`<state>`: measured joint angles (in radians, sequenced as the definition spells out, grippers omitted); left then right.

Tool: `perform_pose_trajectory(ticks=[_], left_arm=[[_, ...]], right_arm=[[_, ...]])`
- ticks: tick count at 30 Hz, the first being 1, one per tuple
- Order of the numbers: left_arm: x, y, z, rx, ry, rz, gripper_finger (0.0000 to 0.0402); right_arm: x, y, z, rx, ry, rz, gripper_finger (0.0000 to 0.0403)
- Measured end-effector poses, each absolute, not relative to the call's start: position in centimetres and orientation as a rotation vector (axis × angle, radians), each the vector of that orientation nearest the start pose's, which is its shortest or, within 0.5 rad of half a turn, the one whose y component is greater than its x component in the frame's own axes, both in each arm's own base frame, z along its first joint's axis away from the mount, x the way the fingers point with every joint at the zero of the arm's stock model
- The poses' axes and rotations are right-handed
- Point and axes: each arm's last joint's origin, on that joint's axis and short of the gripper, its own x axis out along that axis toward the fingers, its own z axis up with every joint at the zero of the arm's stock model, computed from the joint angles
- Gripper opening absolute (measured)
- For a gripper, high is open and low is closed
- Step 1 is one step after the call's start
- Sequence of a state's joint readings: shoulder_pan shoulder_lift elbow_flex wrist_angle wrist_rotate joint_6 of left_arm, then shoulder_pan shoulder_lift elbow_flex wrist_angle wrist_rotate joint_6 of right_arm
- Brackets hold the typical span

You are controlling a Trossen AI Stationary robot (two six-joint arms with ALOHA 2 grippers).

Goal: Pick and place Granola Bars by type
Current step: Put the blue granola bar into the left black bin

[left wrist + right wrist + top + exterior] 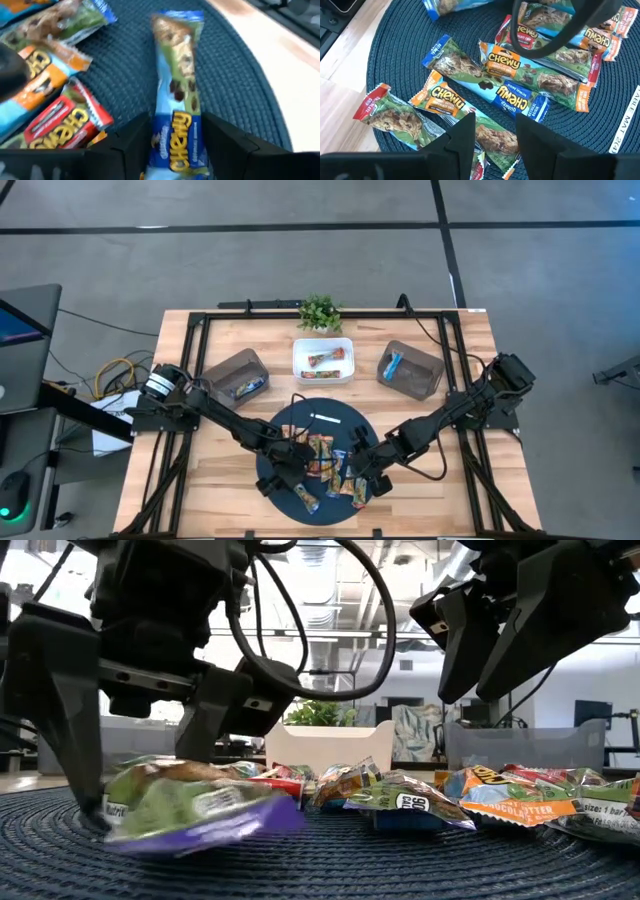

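Observation:
Several granola bars [520,75] in shiny orange, blue, red and green wrappers lie flat on a round dark blue mat [340,415]. My left gripper [175,135] is open and down at the mat. Its fingers stand on either side of a blue Chewy bar [177,95], which lies flat on the mat. The low view shows the same gripper [150,770] straddling that bar [190,802]. My right gripper [492,130] is open and hangs above the bars [490,660] over the mat's right part, touching nothing. My left gripper comes from above, pointing down, with its fingers [135,145] across the blue bar beside its "Chewy" end [175,145], one at each long edge. I cannot tell whether they touch the wrapper. The bar lies flat on the mat.
Behind the mat stand a grey bin [237,375] on the left, a white bin [323,360] in the middle and a grey bin [410,370] on the right, each with bars inside. A small plant [320,312] stands farther back. A thin white strip [325,418] lies on the mat.

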<state>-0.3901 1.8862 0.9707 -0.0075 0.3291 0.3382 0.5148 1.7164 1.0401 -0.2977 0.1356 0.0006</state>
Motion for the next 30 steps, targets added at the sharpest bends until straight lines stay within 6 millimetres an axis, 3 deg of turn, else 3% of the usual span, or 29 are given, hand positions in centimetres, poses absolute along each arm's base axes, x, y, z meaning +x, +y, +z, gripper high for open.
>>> perform_pose_trajectory(ticks=[11, 30], left_arm=[[32.39, -14.21, 12.0, 0.356, 0.845, -0.815, 0.0089], [32.29, -14.05, 12.72, 0.437, 0.8, -0.834, 0.0064]], right_arm=[[29.88, 16.46, 17.84, -0.313, 0.928, 0.348, 0.0131], [29.83, 16.42, 17.79, -0.315, 0.936, 0.347, 0.0131]])
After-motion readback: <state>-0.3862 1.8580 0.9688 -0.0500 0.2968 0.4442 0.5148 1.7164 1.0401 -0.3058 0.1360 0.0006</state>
